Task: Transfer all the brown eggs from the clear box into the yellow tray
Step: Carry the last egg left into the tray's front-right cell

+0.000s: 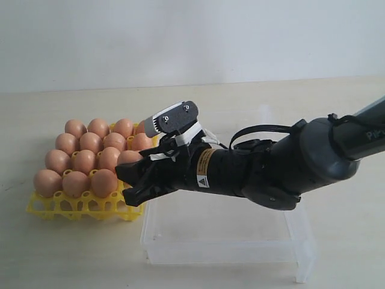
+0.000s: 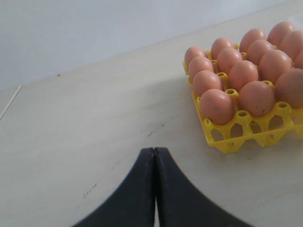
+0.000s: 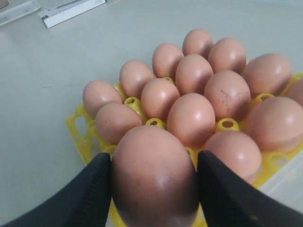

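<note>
Several brown eggs [image 1: 84,161] sit in the cups of the yellow tray [image 1: 78,208] at the left. My right gripper [image 1: 133,182] reaches across to the tray's near right corner. In the right wrist view my right gripper [image 3: 154,172] is shut on one brown egg [image 3: 154,177], held just above the tray's [image 3: 78,127] edge cups. The clear box [image 1: 222,251] lies under the right arm, and no eggs show in its visible part. My left gripper [image 2: 154,151] is shut with nothing in it, well up over bare table beside the tray [image 2: 236,142]. It is out of the exterior view.
The black right arm [image 1: 289,165] spans over the clear box from the right. A white strip [image 3: 71,12] and a clear strip [image 3: 19,12] lie on the table beyond the tray. A pale wall stands behind the table.
</note>
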